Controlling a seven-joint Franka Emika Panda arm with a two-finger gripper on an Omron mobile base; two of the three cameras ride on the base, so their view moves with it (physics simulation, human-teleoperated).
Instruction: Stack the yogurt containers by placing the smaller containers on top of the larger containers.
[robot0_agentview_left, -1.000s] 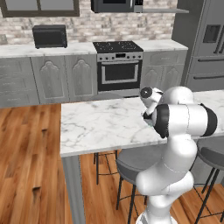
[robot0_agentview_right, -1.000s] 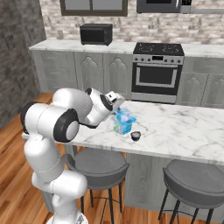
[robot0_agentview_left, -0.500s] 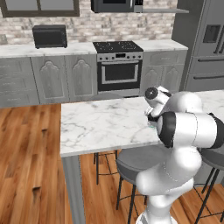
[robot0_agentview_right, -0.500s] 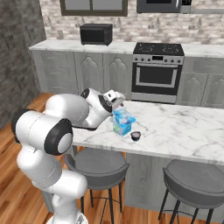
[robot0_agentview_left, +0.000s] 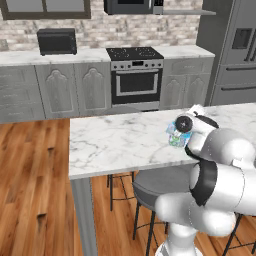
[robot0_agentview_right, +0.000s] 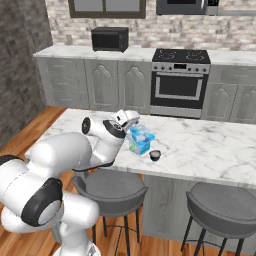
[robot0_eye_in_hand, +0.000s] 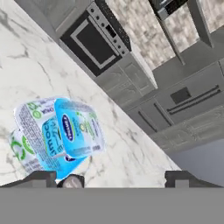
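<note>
Landmark = white marble-topped island counter (robot0_agentview_right: 200, 145) w/ grey veining. On it, near the front edge and toward the arm's side, sits the wider pale translucent tub w/ green-and-white label (robot0_agentview_right: 137, 146), upright. The little squat light-blue translucent tub w/ blue lid (robot0_agentview_right: 142, 134) rests on top of it, touching; in the hand view the small tub (robot0_eye_in_hand: 78, 127) lies over the big one's (robot0_eye_in_hand: 33, 131) top, its blue oval logo facing the camera, looks a bit off-centre toward one side. In the left base view the stacked pair (robot0_agentview_left: 175, 136) peeks out just behind the wrist, only partly visible.

A small dark round object (robot0_agentview_right: 155, 155) sits on the counter just beside the stack, on the side away from the arm, not touching it; can't tell what it is.

Two-finger gripper (robot0_eye_in_hand: 110, 177): jaws stand wide apart, the dark fingertips (robot0_eye_in_hand: 40, 177) at opposite ends of the hand view's bottom, nothing between them. One tip is close under the stack; contact can't be told. In the right base view the white hand (robot0_agentview_right: 126, 120) hangs over the counter just beside the stack on the arm's side.

Beyond the counter, along the back wall: stainless oven range (robot0_agentview_right: 180, 86), grey cabinets (robot0_agentview_right: 100, 85), black microwave (robot0_agentview_right: 109, 39). Round grey stools (robot0_agentview_right: 230, 202) stand below the counter's front edge
</note>
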